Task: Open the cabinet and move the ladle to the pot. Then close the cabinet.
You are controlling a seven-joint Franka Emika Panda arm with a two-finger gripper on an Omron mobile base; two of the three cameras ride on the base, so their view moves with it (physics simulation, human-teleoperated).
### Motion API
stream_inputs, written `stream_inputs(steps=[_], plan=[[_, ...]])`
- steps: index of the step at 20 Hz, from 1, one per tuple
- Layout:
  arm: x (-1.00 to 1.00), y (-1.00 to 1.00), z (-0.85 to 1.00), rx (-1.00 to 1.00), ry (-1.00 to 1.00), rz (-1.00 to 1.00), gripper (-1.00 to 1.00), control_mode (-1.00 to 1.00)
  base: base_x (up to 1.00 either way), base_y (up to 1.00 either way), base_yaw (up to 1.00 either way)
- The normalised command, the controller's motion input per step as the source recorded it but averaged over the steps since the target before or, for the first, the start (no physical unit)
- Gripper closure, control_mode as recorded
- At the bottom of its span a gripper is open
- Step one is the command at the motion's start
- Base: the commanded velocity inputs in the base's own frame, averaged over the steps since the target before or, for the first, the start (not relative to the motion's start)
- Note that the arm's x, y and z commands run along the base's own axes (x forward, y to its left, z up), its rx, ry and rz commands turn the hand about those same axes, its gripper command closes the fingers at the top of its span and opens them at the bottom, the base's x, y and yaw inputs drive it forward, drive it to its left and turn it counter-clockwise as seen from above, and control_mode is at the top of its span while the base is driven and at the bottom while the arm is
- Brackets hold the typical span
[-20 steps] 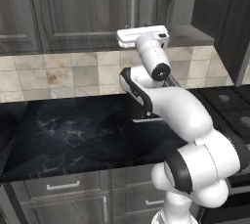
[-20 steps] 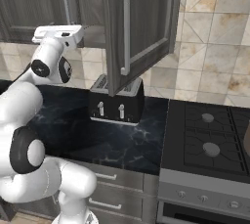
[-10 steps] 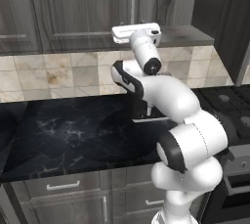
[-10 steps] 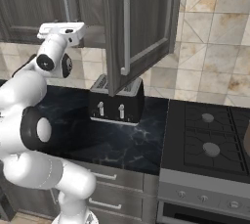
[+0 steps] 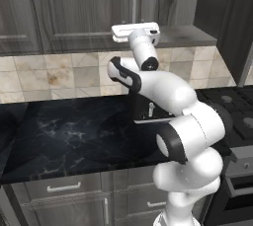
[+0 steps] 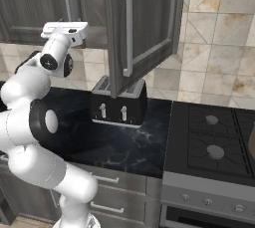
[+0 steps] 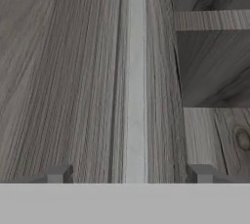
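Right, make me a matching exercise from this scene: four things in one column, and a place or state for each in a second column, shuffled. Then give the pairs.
Things:
1. gripper
2. toaster
3. right cabinet door
4. stove

Places or states:
A. standing on the black counter
B. open, fingertips either side of a silver handle
C. next to the counter's right end
D. swung out wide

Pairs: 1-B, 2-A, 3-D, 4-C
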Motion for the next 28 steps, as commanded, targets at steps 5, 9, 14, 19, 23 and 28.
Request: stream_inputs(steps=[5, 9, 14, 19, 23, 28], plan=[[0.23, -0.01, 0.0, 0.01, 0.0, 0.0, 1.0, -1.0, 0.0, 0.0, 0.0], [0.19, -0.12, 0.0, 0.05, 0.0, 0.0, 1.0, -1.0, 0.0, 0.0, 0.0], [0.14, -0.12, -0.02, 0.08, 0.0, -0.02, 1.0, -1.0, 0.0, 0.0, 0.0], [-0.74, 0.53, 0.0, 0.02, -0.01, -0.16, 1.0, -1.0, 0.0, 0.0, 0.0], [-0.87, 1.0, 0.0, 0.0, 0.0, -0.23, 1.0, -1.0, 0.0, 0.0, 0.0], [-0.83, 1.0, 0.11, 0.0, 0.0, -0.27, 1.0, -1.0, 0.0, 0.0, 0.0]])
